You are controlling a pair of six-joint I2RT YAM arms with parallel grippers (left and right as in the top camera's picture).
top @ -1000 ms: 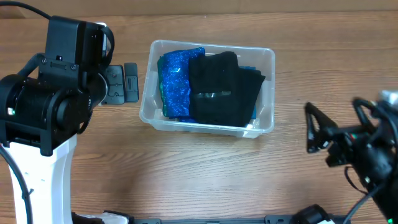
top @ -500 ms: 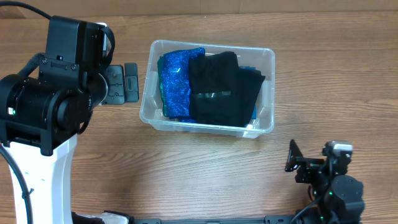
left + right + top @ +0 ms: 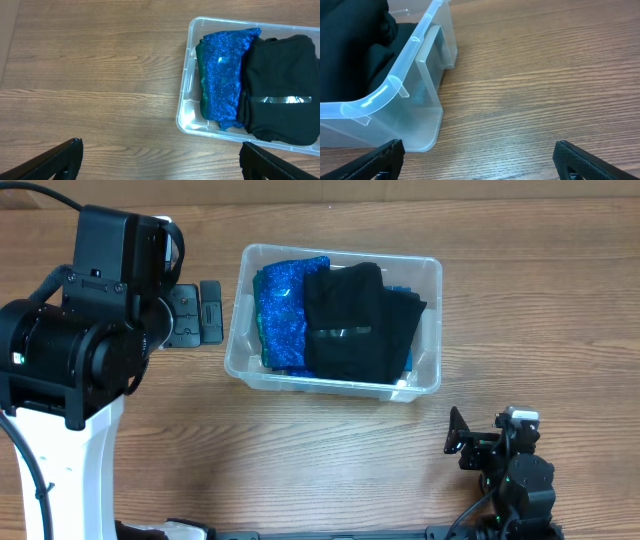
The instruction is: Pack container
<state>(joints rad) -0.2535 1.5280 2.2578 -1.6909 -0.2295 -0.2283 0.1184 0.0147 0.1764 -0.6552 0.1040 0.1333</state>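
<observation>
Fingers (image 3: 60,160) of the left gripper (image 3: 160,150) appear at the two lower corners of the left wrist view. They are spread wide with nothing between them, so the gripper is released and holds nothing. The right gripper (image 3: 477,150) is likewise spread and empty, its fingers (image 3: 375,160) framing the lower edge of the right wrist view. A rounded corner of the container (image 3: 405,65) stands just ahead and to the left of it, not touching. Seen from overhead, the left gripper sits just beside the container's left short wall. The right gripper lies low at the front right of the table, in front of the container's right front corner and apart from it. The container is a clear bin with a rim, and it stands upright at the centre rear of the table. Inside lie two folded garments side by side. A glittering blue garment (image 3: 283,305) is on the left. A black garment (image 3: 355,320) on the right partly overlaps it and has a shiny strip (image 3: 280,99) across its middle. A teal edge (image 3: 199,75) shows beside the blue piece.
</observation>
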